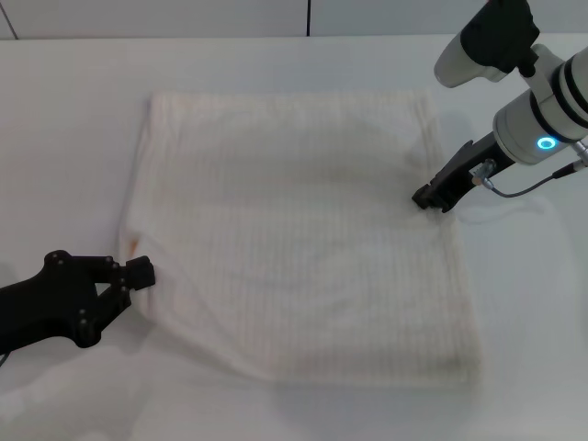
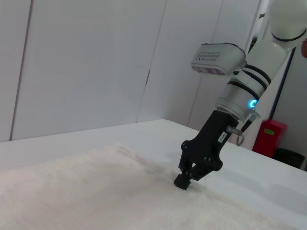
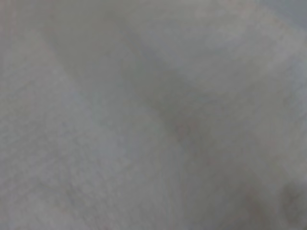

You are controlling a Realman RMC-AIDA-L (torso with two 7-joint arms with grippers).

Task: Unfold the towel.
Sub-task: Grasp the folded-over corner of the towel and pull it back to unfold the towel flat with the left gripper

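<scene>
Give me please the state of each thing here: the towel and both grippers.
towel: lying mostly flat on the table, near left corner lifted.
left gripper: shut, raised at the towel's left edge.
right gripper: tip pressed down on the towel near its right edge.

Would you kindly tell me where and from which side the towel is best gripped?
Probably by its side edges. The towel lies mostly flat, so only the borders offer a lip to pinch. The left gripper sits at the left edge, near corner; the right gripper presses down on the right edge. Come in low from outside.
</scene>
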